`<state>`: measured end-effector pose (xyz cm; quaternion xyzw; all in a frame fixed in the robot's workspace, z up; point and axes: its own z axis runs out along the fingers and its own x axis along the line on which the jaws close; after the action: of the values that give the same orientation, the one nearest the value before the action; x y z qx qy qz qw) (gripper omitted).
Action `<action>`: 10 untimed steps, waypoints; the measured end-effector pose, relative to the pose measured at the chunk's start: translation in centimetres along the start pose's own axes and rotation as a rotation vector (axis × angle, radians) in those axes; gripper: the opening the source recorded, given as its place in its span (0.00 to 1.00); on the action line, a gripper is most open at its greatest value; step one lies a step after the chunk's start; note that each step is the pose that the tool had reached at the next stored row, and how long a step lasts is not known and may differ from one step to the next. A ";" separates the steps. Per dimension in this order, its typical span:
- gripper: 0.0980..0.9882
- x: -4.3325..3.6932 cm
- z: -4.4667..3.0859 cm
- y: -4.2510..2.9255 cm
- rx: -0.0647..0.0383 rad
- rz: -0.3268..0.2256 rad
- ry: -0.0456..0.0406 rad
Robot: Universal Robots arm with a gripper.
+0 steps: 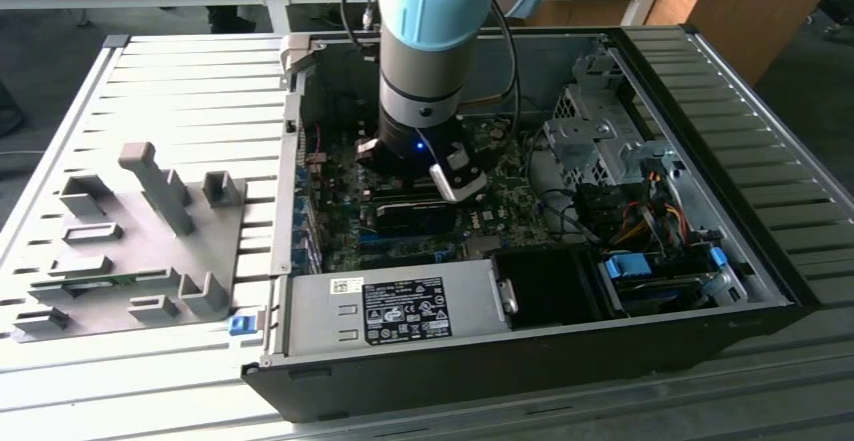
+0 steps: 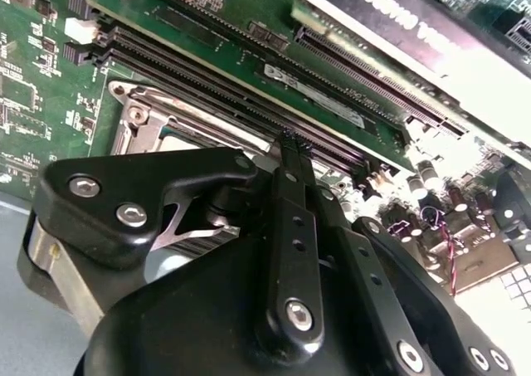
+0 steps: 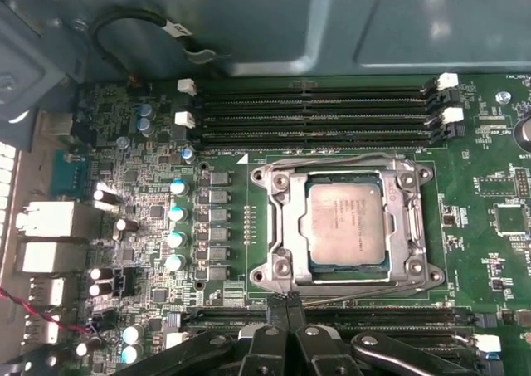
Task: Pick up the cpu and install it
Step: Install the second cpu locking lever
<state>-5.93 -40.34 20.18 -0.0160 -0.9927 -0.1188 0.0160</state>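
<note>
First wrist view looks straight down on the cpu — a flat square with a matte silvery-grey top — lying seated inside the metal-framed socket on the green motherboard. The black gripper hangs just beside the socket's edge, its fingertips pressed together and holding nothing. Judging by this, placement looks done and the install is near its end; any further move calls for care around the thin wire lever and the long dark memory slots.

The cpu sits in the socket; closed claw beside it.
</note>
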 end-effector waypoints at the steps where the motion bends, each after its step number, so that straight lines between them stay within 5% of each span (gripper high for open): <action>1: 0.01 0.03 0.00 -0.04 -0.003 0.000 0.0001; 10: 0.01 0.37 0.41 -0.23 -0.024 -0.001 -0.0027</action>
<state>-6.32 -40.45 19.74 -0.0156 -0.9912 -0.1308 0.0144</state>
